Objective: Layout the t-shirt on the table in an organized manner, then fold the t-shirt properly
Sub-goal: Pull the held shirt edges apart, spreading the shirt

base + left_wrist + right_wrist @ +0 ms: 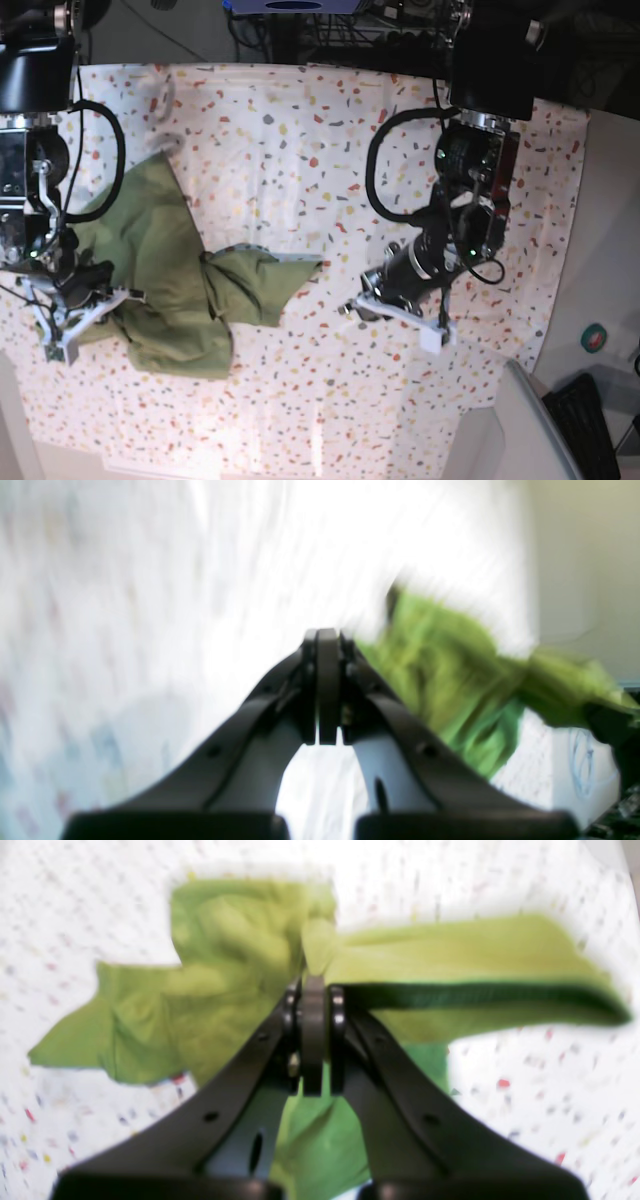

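Seemingly right tool [314, 990] pinches t-shirt [170, 280] edge; left tool [327, 635] closed, empty, over open table [330, 150].

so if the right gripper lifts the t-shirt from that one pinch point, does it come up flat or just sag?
Probably sags: the t-shirt already lies crumpled in soft folds, so it looks floppy. Where the right gripper is shut on it, the cloth bunches around the pinch, so it would likely hang in a drape. Pushed, it would probably wrinkle on the table rather than slide whole.
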Robot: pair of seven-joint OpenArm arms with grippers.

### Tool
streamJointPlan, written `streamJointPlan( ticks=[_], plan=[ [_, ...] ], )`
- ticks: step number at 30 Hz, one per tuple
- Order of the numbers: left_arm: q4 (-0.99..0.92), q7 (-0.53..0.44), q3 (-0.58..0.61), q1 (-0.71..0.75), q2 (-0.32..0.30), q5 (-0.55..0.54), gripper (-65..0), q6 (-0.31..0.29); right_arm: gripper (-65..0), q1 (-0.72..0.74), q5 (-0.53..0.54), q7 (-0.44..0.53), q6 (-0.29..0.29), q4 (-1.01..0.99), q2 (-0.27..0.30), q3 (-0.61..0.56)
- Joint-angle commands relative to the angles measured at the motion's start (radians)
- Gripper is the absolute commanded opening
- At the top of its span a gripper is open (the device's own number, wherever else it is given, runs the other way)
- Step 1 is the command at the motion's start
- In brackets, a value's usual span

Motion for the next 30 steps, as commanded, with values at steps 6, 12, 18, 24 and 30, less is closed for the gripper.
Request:
streamJointPlan(
  ticks=[6, 12, 18, 24, 30],
  plan=[
    [-0.022, -0.026, 0.014, 0.051, -0.002, -0.012, -65.0, -0.012, -65.0, 0.002, 0.005, 0.157, 0.002, -0.12, 0.01, 0.005],
    [-0.012, -0.026, -0.095, 0.192, -0.089, -0.02, -65.0, -0.015, -65.0, 0.084, 0.001, 0.278, 0.002, -0.255, 0.014, 0.002],
    [0.116, -0.023, -0.256, 0.361, -0.126, -0.022, -65.0, -0.018, -44.7, 0.202, 0.001, 0.285, 0.002, -0.424, 0.065, 0.004],
    [0.186, -0.02, -0.336, 0.434, -0.126, -0.022, -65.0, -0.018, -24.0, -0.007, 0.004, 0.286, 0.002, -0.194, 0.079, 0.004],
    [0.191, -0.019, -0.336, 0.448, -0.143, -0.022, -65.0, -0.222, -23.3, -0.168, 0.004, 0.286, -0.003, -0.172, -0.038, 0.198]
  ],
)
